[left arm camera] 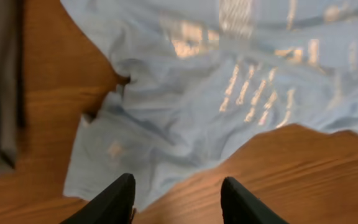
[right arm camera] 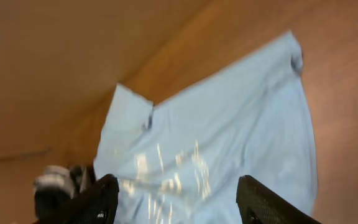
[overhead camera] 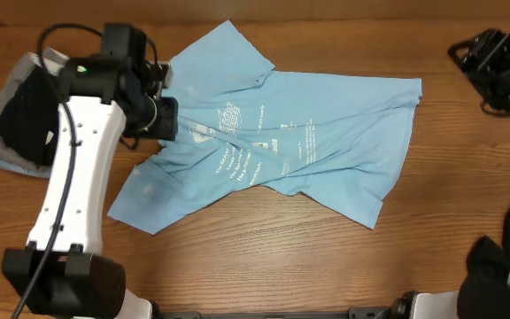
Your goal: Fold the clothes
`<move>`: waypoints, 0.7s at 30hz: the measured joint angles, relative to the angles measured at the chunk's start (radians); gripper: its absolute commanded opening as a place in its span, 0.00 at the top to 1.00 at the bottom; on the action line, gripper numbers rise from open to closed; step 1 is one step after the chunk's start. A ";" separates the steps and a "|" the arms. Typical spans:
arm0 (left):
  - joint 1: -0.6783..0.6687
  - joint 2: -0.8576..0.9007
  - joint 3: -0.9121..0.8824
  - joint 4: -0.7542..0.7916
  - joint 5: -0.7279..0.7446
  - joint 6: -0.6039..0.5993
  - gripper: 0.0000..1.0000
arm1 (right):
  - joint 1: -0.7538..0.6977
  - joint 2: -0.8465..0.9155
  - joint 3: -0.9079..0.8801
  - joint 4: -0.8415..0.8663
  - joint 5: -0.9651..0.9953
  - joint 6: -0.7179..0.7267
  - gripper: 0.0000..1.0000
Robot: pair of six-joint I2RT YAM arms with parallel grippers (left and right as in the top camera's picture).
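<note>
Task's thing: the light-blue T-shirt [overhead camera: 308, 133] lay face up and rumpled in the middle of the wooden table [overhead camera: 264, 266], with its white lettering [overhead camera: 255, 142] showing.
Other clothes: a heap of black and grey garments [overhead camera: 16, 124] sat at the robot's left edge of the table, apart from the shirt.
Long axis: the shirt ran across the table from left to right, slightly slanted. Its neck end pointed to the robot's left and its hem [overhead camera: 401, 142] to the right.
Sleeves: one sleeve [overhead camera: 228, 53] spread toward the far side, the other [overhead camera: 149, 199] toward the near side.
Left gripper [left arm camera: 179, 182]: its fingers stood apart with nothing between them. It hung just above the neck end, with the near sleeve and the body cloth lying straight ahead of it.
Right gripper [right arm camera: 178, 182]: it was also spread wide and empty, held high and well apart from the shirt, looking down on it from beyond the hem side.
Nearer arm: the left one, by a long way.
Key relation: the cloth stretched away from the left fingers along its own length, so I judged a pinch at the neck or sleeve edge came most easily to that arm. The hem corners would fall to the right arm.
Progress: no fold was visible yet.
</note>
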 measured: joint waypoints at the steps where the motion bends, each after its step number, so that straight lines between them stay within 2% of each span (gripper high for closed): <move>1: 0.000 0.002 -0.047 0.038 0.003 0.000 0.62 | 0.002 -0.006 0.001 -0.027 0.000 0.000 0.36; 3: 0.000 0.022 -0.163 0.130 0.018 -0.003 0.67 | 0.014 -0.009 0.001 -0.092 0.000 -0.008 0.37; 4: 0.000 0.042 -0.220 0.176 0.030 -0.004 0.77 | 0.019 -0.006 0.000 -0.112 0.000 -0.014 0.40; 5: 0.000 0.064 -0.276 0.227 0.045 -0.005 0.92 | 0.027 0.003 -0.004 -0.133 0.002 -0.024 0.42; 6: 0.000 0.095 -0.332 0.272 0.063 -0.006 0.96 | 0.036 0.010 -0.013 -0.150 0.009 -0.030 0.43; 11: 0.000 0.204 -0.457 0.434 0.090 -0.004 0.96 | 0.068 0.016 -0.058 -0.185 0.046 -0.043 0.43; 16: 0.011 0.232 -0.453 0.454 0.071 -0.030 0.96 | 0.111 0.016 -0.137 -0.180 0.103 -0.050 0.43; 21: 0.100 0.235 -0.428 0.446 -0.056 -0.103 0.96 | 0.171 0.016 -0.365 -0.093 0.142 -0.050 0.44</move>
